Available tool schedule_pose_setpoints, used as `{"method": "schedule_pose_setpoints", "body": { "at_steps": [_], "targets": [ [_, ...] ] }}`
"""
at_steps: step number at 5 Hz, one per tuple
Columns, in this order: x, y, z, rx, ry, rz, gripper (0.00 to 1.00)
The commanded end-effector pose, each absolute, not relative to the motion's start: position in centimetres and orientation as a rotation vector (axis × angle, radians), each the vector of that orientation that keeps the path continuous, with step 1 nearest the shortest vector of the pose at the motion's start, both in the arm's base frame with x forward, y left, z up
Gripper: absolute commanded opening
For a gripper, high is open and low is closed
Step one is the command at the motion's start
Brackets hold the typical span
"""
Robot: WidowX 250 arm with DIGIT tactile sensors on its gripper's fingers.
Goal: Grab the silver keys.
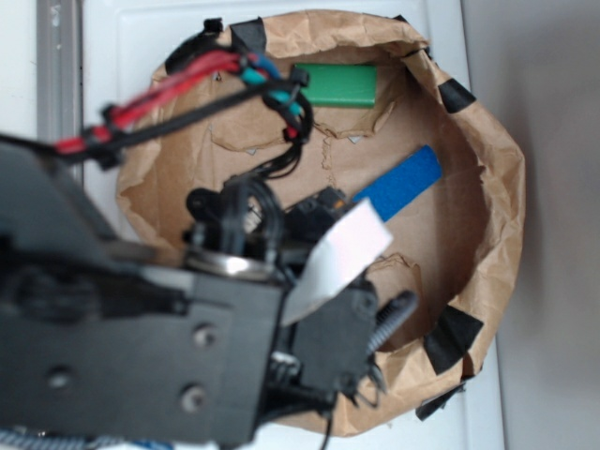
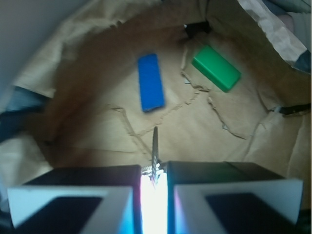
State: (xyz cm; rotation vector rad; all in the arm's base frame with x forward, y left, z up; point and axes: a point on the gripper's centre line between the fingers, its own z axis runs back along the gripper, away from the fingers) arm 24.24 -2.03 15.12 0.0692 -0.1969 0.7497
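Silver keys [image 2: 155,163], thin shiny metal, pinched between closed end effector [image 2: 155,181] pads; flat blue block [image 2: 150,82] beyond.

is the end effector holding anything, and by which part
Yes: the end effector is shut on the silver keys, pinching their lower end; a thin metal piece sticks up.

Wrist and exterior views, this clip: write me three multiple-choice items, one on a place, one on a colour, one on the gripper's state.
1. Where do the blocks lie?
A. in a paper-lined basin
B. on a shelf
C. in a drawer

2. Which block in the wrist view lies nearer the gripper?
A. green
B. blue
C. red

3. The gripper's fingers are:
A. wide apart
B. out of view
C. closed on the silver keys

Key: 1 A, brown paper basin surrounds them. 2 B, blue block lies below the green block. 3 C, the silver keys poke out between the pads.
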Motion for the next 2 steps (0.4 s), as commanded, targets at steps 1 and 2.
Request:
{"method": "schedule_pose_setpoints", "body": {
  "at_steps": [1, 2],
  "targets": [
    [23.1, -0.84, 16.03, 0.057, -0.185, 0.767, 0.0],
    [23.44, -1.12, 15.61, 0.098, -0.175, 0.791, 0.0]
  ]
}}
